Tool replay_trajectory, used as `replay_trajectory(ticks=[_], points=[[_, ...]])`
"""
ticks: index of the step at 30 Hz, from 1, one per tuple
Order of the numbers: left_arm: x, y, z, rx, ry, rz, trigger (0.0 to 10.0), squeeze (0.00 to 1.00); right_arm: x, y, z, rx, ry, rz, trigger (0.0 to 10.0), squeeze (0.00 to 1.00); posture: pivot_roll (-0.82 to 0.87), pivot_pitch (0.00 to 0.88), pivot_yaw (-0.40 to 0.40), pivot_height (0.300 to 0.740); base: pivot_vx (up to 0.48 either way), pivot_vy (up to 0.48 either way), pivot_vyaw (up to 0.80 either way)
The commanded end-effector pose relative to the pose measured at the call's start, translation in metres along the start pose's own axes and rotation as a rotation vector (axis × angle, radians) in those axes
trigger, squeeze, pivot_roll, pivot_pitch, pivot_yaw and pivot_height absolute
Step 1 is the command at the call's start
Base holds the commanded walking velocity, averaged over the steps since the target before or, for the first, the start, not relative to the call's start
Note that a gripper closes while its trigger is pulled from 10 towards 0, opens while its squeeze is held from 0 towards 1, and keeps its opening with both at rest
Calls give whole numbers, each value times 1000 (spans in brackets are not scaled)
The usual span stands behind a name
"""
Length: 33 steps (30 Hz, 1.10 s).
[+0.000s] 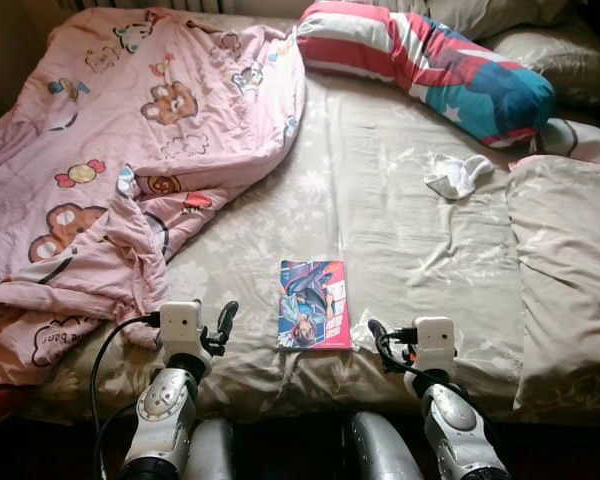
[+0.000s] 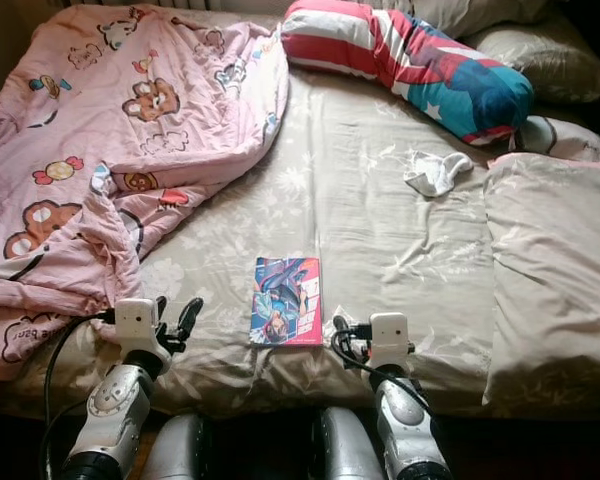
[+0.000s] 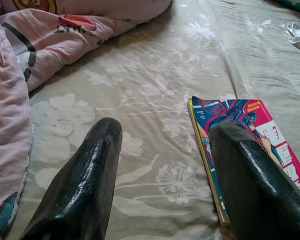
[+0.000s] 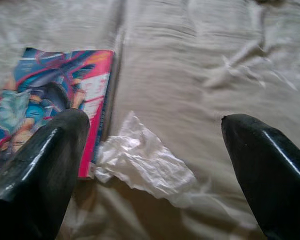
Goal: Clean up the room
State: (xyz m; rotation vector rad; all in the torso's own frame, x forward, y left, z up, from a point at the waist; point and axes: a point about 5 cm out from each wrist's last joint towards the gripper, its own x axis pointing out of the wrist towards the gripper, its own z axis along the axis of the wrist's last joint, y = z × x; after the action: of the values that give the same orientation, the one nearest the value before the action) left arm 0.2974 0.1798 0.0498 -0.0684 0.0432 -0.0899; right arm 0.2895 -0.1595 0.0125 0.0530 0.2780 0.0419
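One pink blanket (image 1: 130,150) lies bunched at the bed's (image 1: 380,200) left. One magazine (image 1: 314,303) sits near the front edge, one crumpled tissue (image 4: 140,162) touching its right side, one white sock (image 1: 456,174) farther back. Left gripper (image 1: 223,330) and right gripper (image 1: 380,345) hover low, flanking the magazine, fingers spread, empty.

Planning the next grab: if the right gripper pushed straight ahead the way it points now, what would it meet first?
Most likely the bare bedsheet beyond the crumpled white tissue, lying between the open right gripper fingers, beside the comic book. Depth is hard to judge.
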Motion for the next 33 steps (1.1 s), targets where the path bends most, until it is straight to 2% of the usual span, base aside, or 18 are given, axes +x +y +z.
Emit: replay_trajectory(ticks=[1,14,26,27,28,30,33], points=[[1,-5,0,-9,8,-18,10000,0,-1,-9,-7,59,51,-55,10000,0,-13,259,-39,625,0,0,0],[12,-7,9,16,9,-43,10000,0,10,-9,-3,83,130,-72,10000,0,1,307,-18,625,0,0,0],[5,-6,12,23,-8,-50,10000,0,14,-13,-1,149,162,-115,10000,0,29,381,-4,625,0,0,0],[4,-6,12,23,-9,-50,10000,0,15,-13,0,156,164,-118,10000,35,33,396,-2,625,0,0,0],[1,-6,12,22,-11,-50,10000,0,15,-14,0,164,165,-122,10000,565,39,412,0,625,0,0,0],[-3,-5,13,21,-14,-50,10000,0,16,-16,2,178,162,-130,10000,1000,48,431,5,625,0,0,0],[-11,-5,14,23,-20,-51,10000,0,17,-18,5,186,149,-139,10000,1000,59,459,9,625,0,0,0]])
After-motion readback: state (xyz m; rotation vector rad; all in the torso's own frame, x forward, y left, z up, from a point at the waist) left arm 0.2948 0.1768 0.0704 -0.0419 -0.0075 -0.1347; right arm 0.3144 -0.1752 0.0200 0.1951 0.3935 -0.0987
